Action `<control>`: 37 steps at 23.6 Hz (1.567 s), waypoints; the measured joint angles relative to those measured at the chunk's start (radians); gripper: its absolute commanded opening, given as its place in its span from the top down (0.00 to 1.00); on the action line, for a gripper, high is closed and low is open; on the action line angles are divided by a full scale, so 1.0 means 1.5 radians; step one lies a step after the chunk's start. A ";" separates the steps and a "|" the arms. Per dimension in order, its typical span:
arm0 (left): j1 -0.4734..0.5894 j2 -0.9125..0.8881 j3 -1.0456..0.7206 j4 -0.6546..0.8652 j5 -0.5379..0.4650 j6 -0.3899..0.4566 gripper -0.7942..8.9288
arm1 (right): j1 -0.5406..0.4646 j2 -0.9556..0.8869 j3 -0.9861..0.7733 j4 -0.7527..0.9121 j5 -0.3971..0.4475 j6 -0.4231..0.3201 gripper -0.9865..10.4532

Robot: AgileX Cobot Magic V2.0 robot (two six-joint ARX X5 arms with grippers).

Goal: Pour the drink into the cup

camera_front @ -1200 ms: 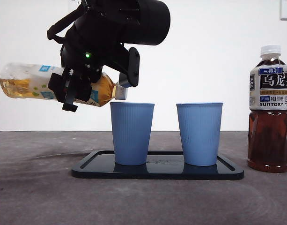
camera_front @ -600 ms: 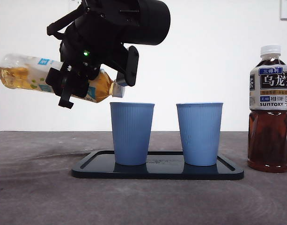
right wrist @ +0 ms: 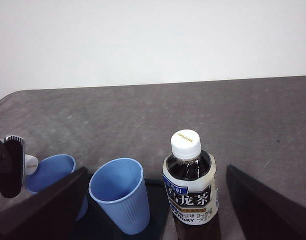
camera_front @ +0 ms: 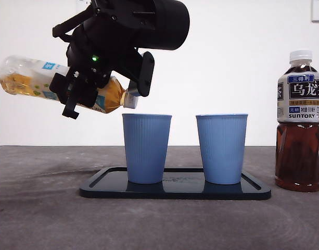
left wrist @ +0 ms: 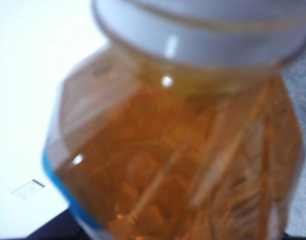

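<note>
My left gripper (camera_front: pixel 78 96) is shut on the drink bottle (camera_front: pixel 24 78), a clear bottle of golden tea with a blue and white label. It holds the bottle nearly level in the air, base slightly higher. The white cap end (camera_front: pixel 130 99) hangs just above and left of the left blue cup's (camera_front: pixel 146 148) rim. In the left wrist view the bottle (left wrist: pixel 177 160) and its cap (left wrist: pixel 207 25) fill the picture, blurred. A second blue cup (camera_front: pixel 221 148) stands to the right. My right gripper (right wrist: pixel 156 169) waits open, high above the cups (right wrist: pixel 118 192).
Both cups stand on a black tray (camera_front: pixel 180 189) on the grey table. A capped bottle of dark oolong tea (camera_front: pixel 300 122) stands right of the tray, also seen in the right wrist view (right wrist: pixel 190 195). A white wall is behind.
The bottle's base end has risen, so it now tilts a little more towards its cap. The cap end has stayed near the left cup's rim. Cups and dark bottle are unmoved.
</note>
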 measured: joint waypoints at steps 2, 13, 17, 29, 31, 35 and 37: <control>0.000 0.000 0.000 0.000 0.000 0.000 0.84 | 0.000 0.000 0.000 0.000 0.000 0.000 0.53; 0.000 -0.017 0.000 -0.001 0.003 -0.077 0.83 | 0.000 0.000 0.000 -0.010 -0.011 0.001 0.53; 0.000 -0.090 0.000 -0.026 0.081 -0.167 0.84 | 0.000 0.000 0.000 -0.010 -0.011 0.001 0.53; 0.073 -0.300 -0.018 0.033 0.373 -0.445 0.84 | 0.000 0.000 0.000 -0.010 -0.048 0.002 0.53; 0.092 -0.347 -0.043 0.082 0.405 -0.451 0.84 | 0.000 0.000 0.000 -0.010 -0.060 0.002 0.53; 0.141 -0.446 -0.143 0.202 0.489 -0.457 0.84 | 0.000 0.000 0.000 -0.010 -0.081 0.002 0.53; 0.160 -0.480 -0.196 0.254 0.515 -0.456 0.84 | 0.000 0.000 0.000 -0.010 -0.089 0.002 0.53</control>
